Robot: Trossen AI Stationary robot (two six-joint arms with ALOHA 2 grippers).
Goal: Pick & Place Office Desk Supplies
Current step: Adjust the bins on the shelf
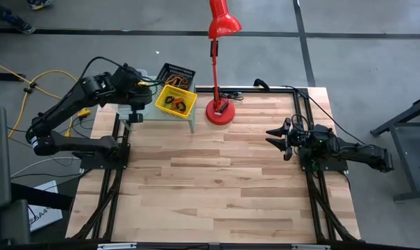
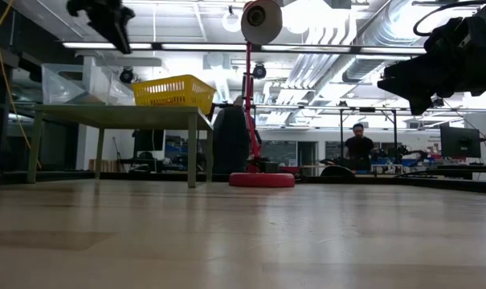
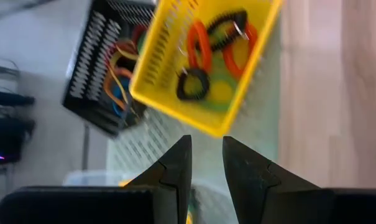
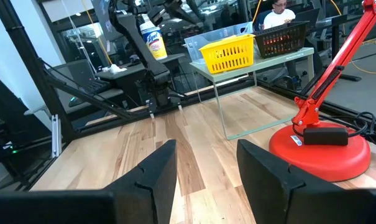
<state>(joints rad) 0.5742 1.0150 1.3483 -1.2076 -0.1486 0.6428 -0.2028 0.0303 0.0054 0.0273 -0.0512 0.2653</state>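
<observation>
Left gripper (image 3: 206, 162), fingers slightly apart and empty, is hovering above the clear bin beside the yellow bin (image 3: 206, 62) of coloured loops (image 3: 200, 46), apparently for picking, while right gripper (image 1: 282, 138) is waiting open.

Three bins share one light-green perforated rack (image 1: 169, 114) at the table's far edge: one yellow bin (image 1: 175, 99), one black mesh bin (image 1: 176, 73) behind it, one clear bin (image 4: 220, 35). One red desk lamp (image 1: 219, 62) stands just beside the rack. Several coloured loops (image 3: 214, 50) fill the yellow bin, too tangled to count.
</observation>
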